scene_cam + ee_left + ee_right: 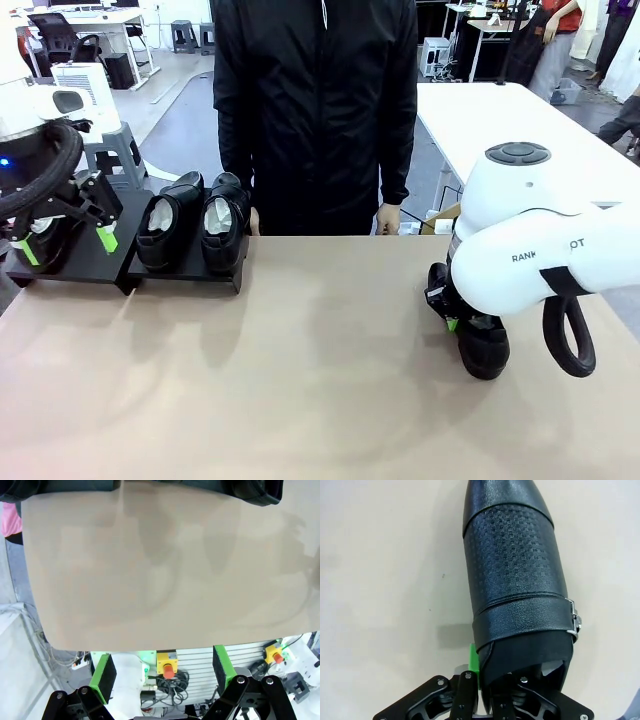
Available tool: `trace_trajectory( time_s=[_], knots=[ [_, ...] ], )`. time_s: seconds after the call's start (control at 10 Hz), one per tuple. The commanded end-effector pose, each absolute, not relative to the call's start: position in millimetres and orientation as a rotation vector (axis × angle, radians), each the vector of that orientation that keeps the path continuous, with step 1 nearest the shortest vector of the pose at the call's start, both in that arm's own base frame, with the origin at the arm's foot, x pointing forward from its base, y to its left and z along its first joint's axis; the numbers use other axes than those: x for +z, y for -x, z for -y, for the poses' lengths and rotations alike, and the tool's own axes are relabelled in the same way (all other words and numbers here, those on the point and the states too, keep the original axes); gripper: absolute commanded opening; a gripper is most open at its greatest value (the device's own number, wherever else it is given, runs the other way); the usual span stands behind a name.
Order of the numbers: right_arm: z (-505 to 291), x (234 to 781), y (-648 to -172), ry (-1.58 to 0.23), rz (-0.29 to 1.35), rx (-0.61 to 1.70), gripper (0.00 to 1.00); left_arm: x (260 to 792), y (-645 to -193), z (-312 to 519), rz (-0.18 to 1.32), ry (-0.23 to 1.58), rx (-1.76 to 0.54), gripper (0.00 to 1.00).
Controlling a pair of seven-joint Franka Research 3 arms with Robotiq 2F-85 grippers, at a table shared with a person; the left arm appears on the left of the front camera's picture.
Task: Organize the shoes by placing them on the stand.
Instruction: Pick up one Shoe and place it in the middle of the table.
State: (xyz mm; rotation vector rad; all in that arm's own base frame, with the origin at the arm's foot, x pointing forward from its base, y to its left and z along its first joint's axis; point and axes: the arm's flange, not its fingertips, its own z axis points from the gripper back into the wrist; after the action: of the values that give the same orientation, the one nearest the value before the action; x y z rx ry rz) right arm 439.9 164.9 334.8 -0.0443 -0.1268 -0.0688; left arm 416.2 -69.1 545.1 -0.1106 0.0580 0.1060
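Two black glossy shoes (165, 222) (222, 218) with white paper inside stand side by side on the right section of the low black stand (190, 277). A third shoe (45, 235) sits on the left section, partly hidden behind my left gripper (65, 245) (162, 672), which hangs open and holds nothing. Another shoe (485, 348) (515, 570), textured with a buckle, rests on the table at the right. My right gripper (455, 322) (485, 667) is shut on that shoe's side wall at the opening, one green pad (474, 662) outside.
A person in a black jacket (315, 110) stands at the far edge, hands (388, 218) hanging by the table edge. The beige tabletop (300, 370) stretches between stand and right shoe. A white table (520, 125) stands behind right.
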Motion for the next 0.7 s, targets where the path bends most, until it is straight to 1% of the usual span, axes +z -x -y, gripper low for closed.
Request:
trace_trajectory(
  time_s=[0.0,0.1,0.2,0.3,0.4,0.6],
  knots=[
    [-165,341,-444,0.071,0.151,-0.064,0.0,546,-416,67,-0.058,0.117,0.095,1.0],
    [-165,352,-443,0.067,0.16,-0.101,0.0,546,-416,67,-0.058,0.117,0.095,1.0],
    [-169,375,-437,0.061,0.175,-0.201,0.0,546,-416,67,-0.058,0.117,0.095,1.0],
    [-178,409,-427,0.009,0.239,-0.316,0.0,546,-416,67,-0.058,0.117,0.095,1.0],
    [-197,439,-406,-0.094,0.236,-0.335,0.0,546,-416,67,-0.058,0.117,0.095,1.0],
    [-258,461,-355,-0.151,0.236,-0.218,0.0,546,-416,67,-0.058,0.117,0.095,1.0]
  ],
)
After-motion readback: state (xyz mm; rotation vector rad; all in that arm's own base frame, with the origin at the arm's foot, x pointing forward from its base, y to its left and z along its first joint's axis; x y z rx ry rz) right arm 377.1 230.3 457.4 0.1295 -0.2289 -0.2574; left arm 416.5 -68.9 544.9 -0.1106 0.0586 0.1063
